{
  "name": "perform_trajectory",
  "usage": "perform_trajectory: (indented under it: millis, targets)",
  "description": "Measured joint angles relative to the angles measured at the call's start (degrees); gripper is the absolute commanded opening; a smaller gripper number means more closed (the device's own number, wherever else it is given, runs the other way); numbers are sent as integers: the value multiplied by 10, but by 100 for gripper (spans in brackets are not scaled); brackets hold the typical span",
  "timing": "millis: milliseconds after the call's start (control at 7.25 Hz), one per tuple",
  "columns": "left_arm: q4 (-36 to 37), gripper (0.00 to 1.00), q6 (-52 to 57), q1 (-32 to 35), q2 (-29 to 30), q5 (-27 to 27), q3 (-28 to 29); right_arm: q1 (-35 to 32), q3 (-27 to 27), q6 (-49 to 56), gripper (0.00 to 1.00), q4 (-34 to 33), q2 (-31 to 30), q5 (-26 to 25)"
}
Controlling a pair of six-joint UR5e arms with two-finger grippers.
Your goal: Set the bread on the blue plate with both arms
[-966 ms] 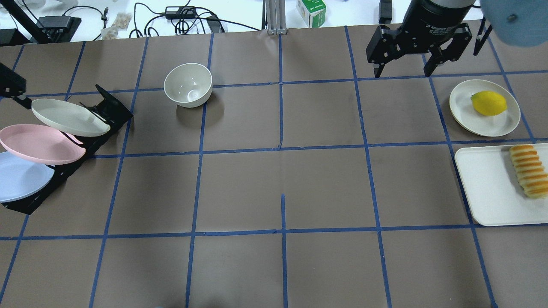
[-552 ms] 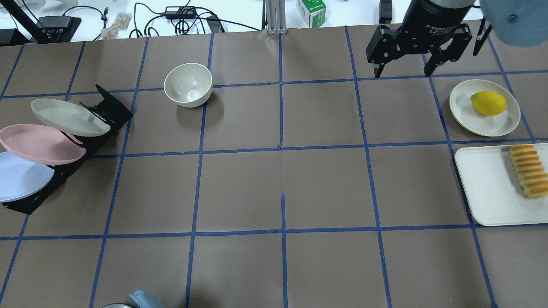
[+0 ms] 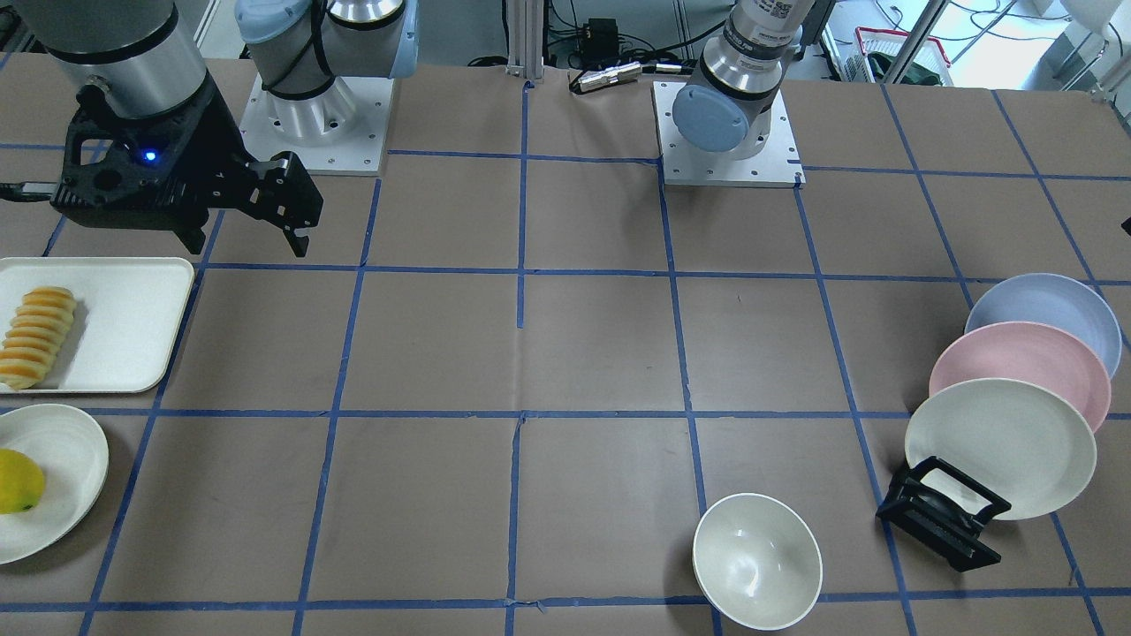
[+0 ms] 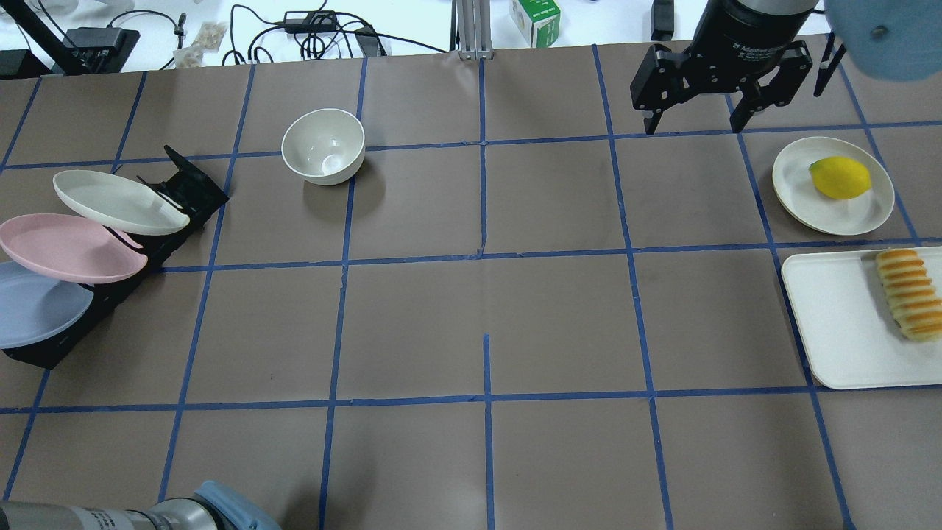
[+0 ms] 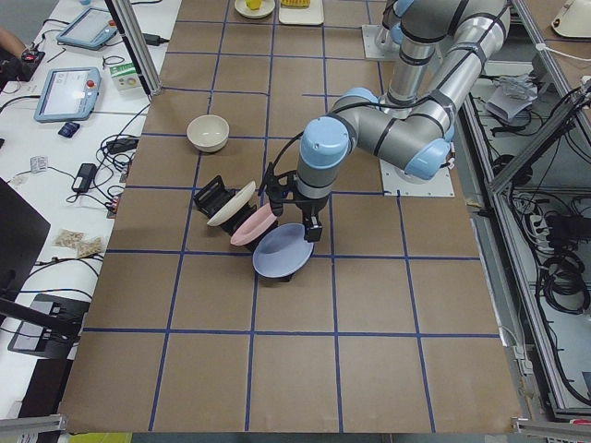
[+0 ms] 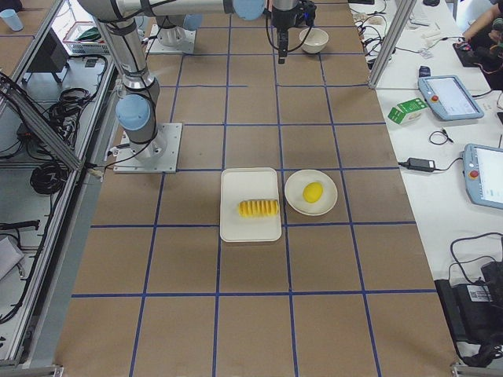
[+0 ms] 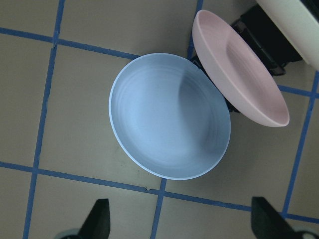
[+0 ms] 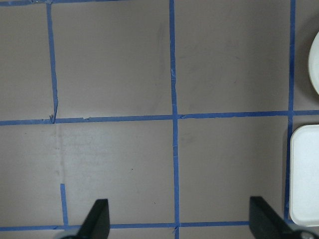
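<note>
Spread wide and gripping nothing, the left gripper [image 7: 182, 226] hung over the blue plate [image 7: 169, 114], which in the wrist view filled the middle of the frame. In the overhead view that plate [image 4: 33, 305] leaned at the far left edge in the lowest slot of a black rack [image 4: 188, 188]. A pink plate [image 4: 70, 246] and a cream plate [image 4: 118, 200] were stacked above it. Only part of the left arm [image 4: 147, 515] showed there, at the lower left. A pale bowl [image 4: 324, 146] stood upper left of centre. At the top centre sat a green and white carton [image 4: 535, 20] whose print was too small to read. The right gripper [image 4: 692, 124], upper right, was also open and empty. White lettering on its barrel began "2F Adaptive" and the rest could not be made out. Further right a lemon [image 4: 840, 177] lay on a small plate [image 4: 802, 199]. At the far right edge the bread [image 4: 909, 294] rested on a white tray [image 4: 831, 324], well apart from the blue plate. By this showing the task had hardly begun. The plate had yet to be gripped and brought out of the rack onto the table, and the bread had yet to be picked up, carried over and set on it.
</note>
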State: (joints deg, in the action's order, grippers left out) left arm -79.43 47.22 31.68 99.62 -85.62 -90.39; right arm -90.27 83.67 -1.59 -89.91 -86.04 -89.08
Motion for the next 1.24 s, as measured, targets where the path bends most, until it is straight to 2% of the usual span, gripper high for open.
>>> perform_trajectory:
  millis: [552,1103,1241]
  targets:
    - [55,100,1,-4,80,24,1,0,0,0,100,0,0,0]
    - [88,100,-1,-4,130,22,1,21,4,11,100,10,1,0]
    - [88,89,-8,-4,137,21,2,57,5,32,100,35,1,-1]
